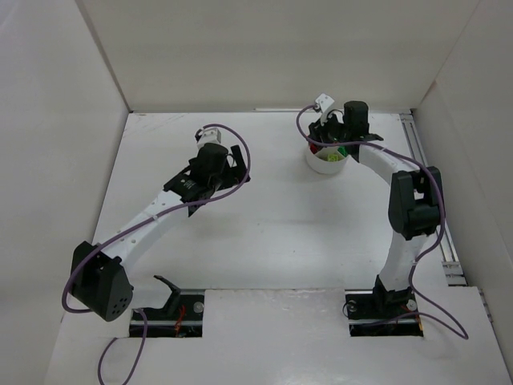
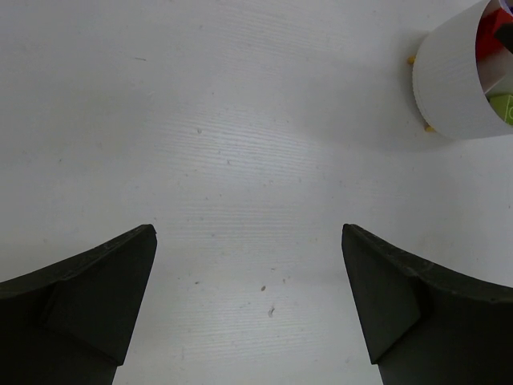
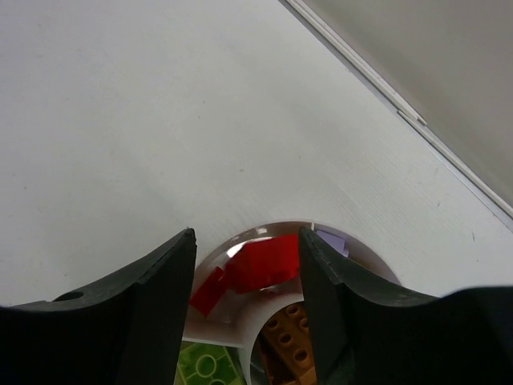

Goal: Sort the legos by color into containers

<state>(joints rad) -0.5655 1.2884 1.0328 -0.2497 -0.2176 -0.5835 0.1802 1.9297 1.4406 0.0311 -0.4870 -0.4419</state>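
The round white dish stands at the back right of the table. My right gripper hangs right over it, open and empty. In the right wrist view the gripper straddles a wedge of the dish holding red legos. A lime lego lies in the neighbouring wedge, an orange-brown one in the central cup, and a lilac one beside the right finger. My left gripper is open and empty over bare table, left of the dish.
White walls close the table in at the left, back and right. A metal rail runs along the right edge. Purple cables loop off both arms. Two small tan bits sit at the dish's base.
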